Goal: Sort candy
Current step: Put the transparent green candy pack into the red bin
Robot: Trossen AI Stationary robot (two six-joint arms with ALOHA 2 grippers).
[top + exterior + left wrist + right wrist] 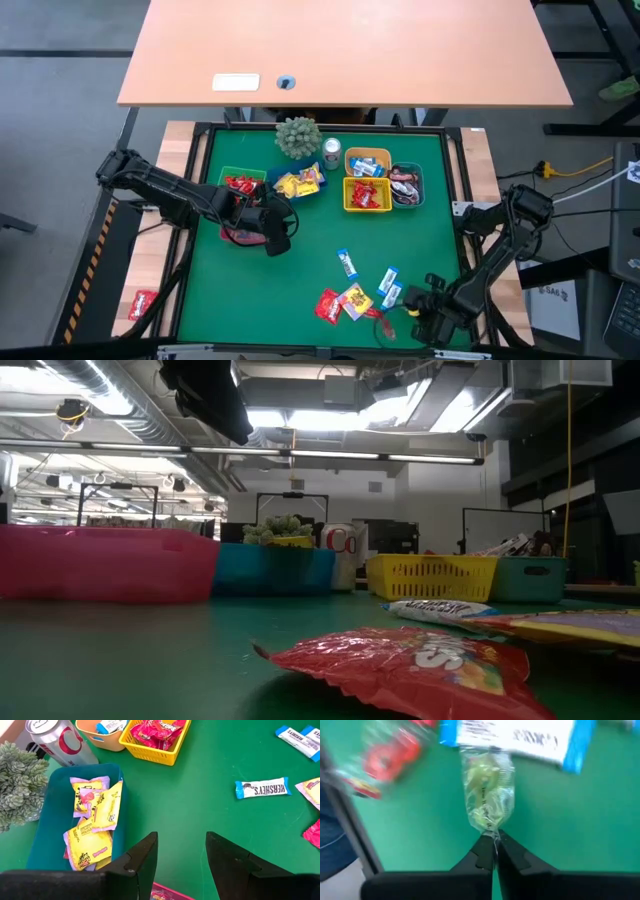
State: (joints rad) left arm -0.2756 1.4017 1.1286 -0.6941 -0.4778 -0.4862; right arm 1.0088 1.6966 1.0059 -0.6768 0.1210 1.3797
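Loose candy lies on the green mat near its near edge: blue-and-white bars point(346, 263) point(389, 286), a red pack point(328, 305) and a yellow one point(355, 300). My right gripper point(415, 308) point(493, 845) is low at the near right, shut on a small clear yellowish-green sweet point(487, 790). A blue-and-white bar point(515, 737) lies just beyond that sweet. My left gripper point(272, 238) point(182, 855) is open over the mat by the pink bin point(238, 236), touching nothing. The blue bin point(50, 805) ahead of it holds yellow candy point(95, 820). My right gripper pinches the yellowish-green sweet by the twisted end of its wrapper point(494, 834), between the two fingertips. The sweet stretches straight away from the fingers over the green mat. Whether it is lifted clear or rests on the mat, I cannot tell.
Bins stand along the far side: green point(240, 180) and yellow point(367, 195) with red candy, orange point(367, 160) with blue-and-white bars, teal point(407, 185) with dark ones. A silver can point(331, 152) and a small plant point(298, 136) stand behind. One red pack point(142, 303) lies off the mat, left.
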